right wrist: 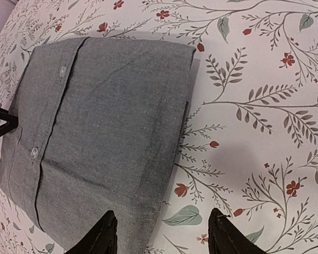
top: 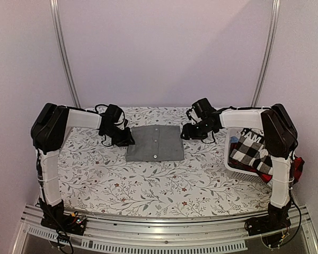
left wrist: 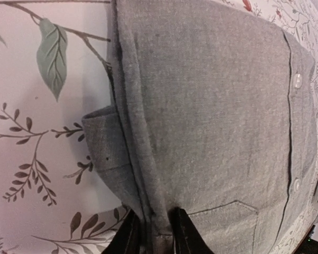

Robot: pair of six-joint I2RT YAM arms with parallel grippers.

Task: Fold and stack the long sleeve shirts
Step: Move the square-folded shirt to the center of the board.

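Observation:
A plain grey button-front shirt point(top: 155, 143) lies folded into a rectangle on the floral table, far centre. My left gripper point(top: 125, 138) sits at its left edge; in the left wrist view point(left wrist: 158, 233) its fingers are pinched on the folded grey edge point(left wrist: 148, 159). My right gripper point(top: 186, 132) hovers at the shirt's right edge, open and empty; in the right wrist view point(right wrist: 161, 233) one finger is over the grey cloth point(right wrist: 106, 132) and the other over the table. A black-and-white checked shirt point(top: 249, 153) and a red-and-black one point(top: 297, 168) lie in the basket at right.
A white basket point(top: 234, 164) stands at the table's right edge behind my right arm. The floral tablecloth point(top: 148, 185) covers the table. Two metal poles rise at the back corners against the wall.

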